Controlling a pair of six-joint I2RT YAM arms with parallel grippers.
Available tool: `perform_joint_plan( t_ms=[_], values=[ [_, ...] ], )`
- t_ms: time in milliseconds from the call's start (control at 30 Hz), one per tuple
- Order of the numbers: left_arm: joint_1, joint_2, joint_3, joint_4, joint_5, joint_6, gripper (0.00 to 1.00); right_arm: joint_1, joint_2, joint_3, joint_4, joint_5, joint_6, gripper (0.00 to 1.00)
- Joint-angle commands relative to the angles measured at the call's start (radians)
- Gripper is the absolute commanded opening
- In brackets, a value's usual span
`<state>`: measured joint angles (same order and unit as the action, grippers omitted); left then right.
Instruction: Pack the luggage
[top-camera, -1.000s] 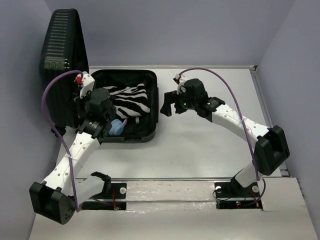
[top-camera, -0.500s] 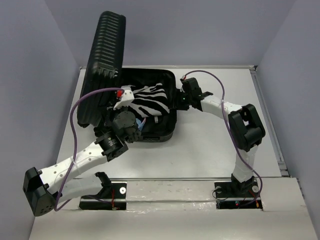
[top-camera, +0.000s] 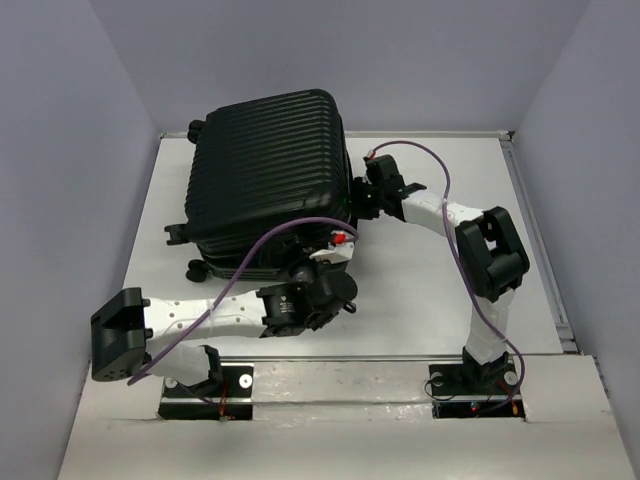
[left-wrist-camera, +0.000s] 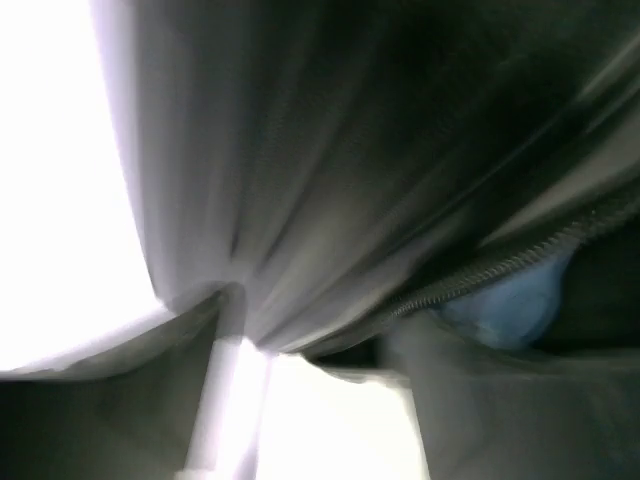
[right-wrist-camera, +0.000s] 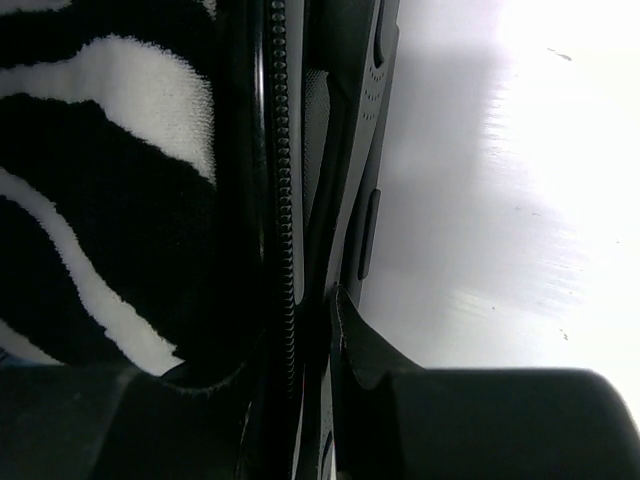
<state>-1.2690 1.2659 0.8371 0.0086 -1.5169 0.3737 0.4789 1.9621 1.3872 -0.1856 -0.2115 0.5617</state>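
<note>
**Lid lowered on the luggage, right-hand seam not yet seated**

Pale walls boxed in the white bench. The luggage lay at the bench's back left, ribbed lid lowered over the base and small wheels showing along its left side. From overhead it looked shut. My right wrist view, though, showed the zebra cloth lying bare just inside the zip track, so I judged the lid unseated along that edge.

The right jaws sat at the case's right edge, one finger inside the rim and one outside, and they looked closed on it. The left jaws were at the near right corner. That wrist view was blurred, showing only a run of zip with something pale blue behind it. Those jaws stood open.

I took the step in hand to be bringing the lid fully home. To do it well, I reckoned the right jaws should let go of the rim and draw the inner finger clear before the shells met, or it would be pinched. The cloth and the blue thing needed to sit inside the zip line all round. Then I would press straight down near the open edge while the other arm braced the case, since a wheeled shell on a smooth bench seemed likely to slide.
</note>
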Motion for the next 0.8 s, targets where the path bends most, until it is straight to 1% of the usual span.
perform_joint_plan(
  t_ms=[0, 100, 167, 233, 267, 300, 333, 433, 467, 500, 533, 567, 600, 633, 667, 700, 733, 767],
  values=[
    [-0.108, -0.010, 0.125, 0.071, -0.106, -0.219, 0.99, 0.043, 0.004, 0.021, 0.127, -0.169, -0.023, 0.10],
    [-0.161, -0.037, 0.199, 0.070, -0.094, -0.239, 0.99, 0.043, 0.001, 0.019, 0.126, -0.166, -0.022, 0.10],
    [-0.182, -0.069, 0.224, 0.070, -0.043, -0.252, 0.99, 0.043, -0.002, 0.013, 0.127, -0.161, -0.019, 0.11],
    [-0.202, -0.123, 0.243, 0.062, 0.013, -0.297, 0.99, 0.043, -0.006, 0.007, 0.127, -0.152, -0.014, 0.11],
    [-0.205, -0.138, 0.270, 0.006, 0.076, -0.335, 0.99, 0.032, -0.011, 0.001, 0.127, -0.154, -0.013, 0.12],
    [-0.202, -0.164, 0.316, -0.066, 0.114, -0.481, 0.99, 0.032, -0.014, -0.002, 0.127, -0.155, -0.008, 0.14],
    [-0.199, -0.175, 0.332, -0.147, 0.167, -0.530, 0.99, 0.032, -0.017, -0.007, 0.129, -0.154, -0.003, 0.14],
    [-0.190, -0.217, 0.347, -0.141, 0.233, -0.539, 0.99, 0.023, -0.034, -0.020, 0.136, -0.155, 0.001, 0.19],
    [-0.175, -0.217, 0.387, -0.209, 0.248, -0.592, 0.99, 0.023, -0.040, -0.022, 0.138, -0.155, 0.003, 0.23],
    [-0.133, -0.215, 0.417, -0.266, 0.244, -0.640, 0.99, 0.023, -0.054, -0.024, 0.137, -0.155, 0.003, 0.34],
    [-0.045, -0.215, 0.478, -0.370, 0.277, -0.723, 0.99, 0.023, -0.063, -0.024, 0.135, -0.157, -0.002, 0.39],
    [0.029, -0.230, 0.503, -0.413, 0.328, -0.763, 0.99, 0.023, -0.075, -0.022, 0.132, -0.157, -0.003, 0.48],
    [0.105, -0.230, 0.516, -0.439, 0.384, -0.794, 0.97, 0.023, -0.087, -0.022, 0.129, -0.155, -0.006, 0.48],
    [0.184, -0.271, 0.493, -0.400, 0.490, -0.771, 0.92, 0.023, -0.115, -0.014, 0.121, -0.149, -0.014, 0.56],
    [0.260, -0.295, 0.476, -0.378, 0.533, -0.762, 0.90, 0.023, -0.127, -0.008, 0.103, -0.144, -0.017, 0.61],
    [0.408, -0.331, 0.467, -0.375, 0.569, -0.775, 0.85, 0.023, -0.140, -0.001, 0.091, -0.140, -0.023, 0.67],
    [0.481, -0.347, 0.461, -0.377, 0.604, -0.782, 0.83, 0.023, -0.149, 0.009, 0.077, -0.135, -0.031, 0.71],
    [0.546, -0.356, 0.464, -0.383, 0.682, -0.782, 0.82, 0.023, -0.167, 0.021, 0.066, -0.126, -0.042, 0.73]
  ],
)
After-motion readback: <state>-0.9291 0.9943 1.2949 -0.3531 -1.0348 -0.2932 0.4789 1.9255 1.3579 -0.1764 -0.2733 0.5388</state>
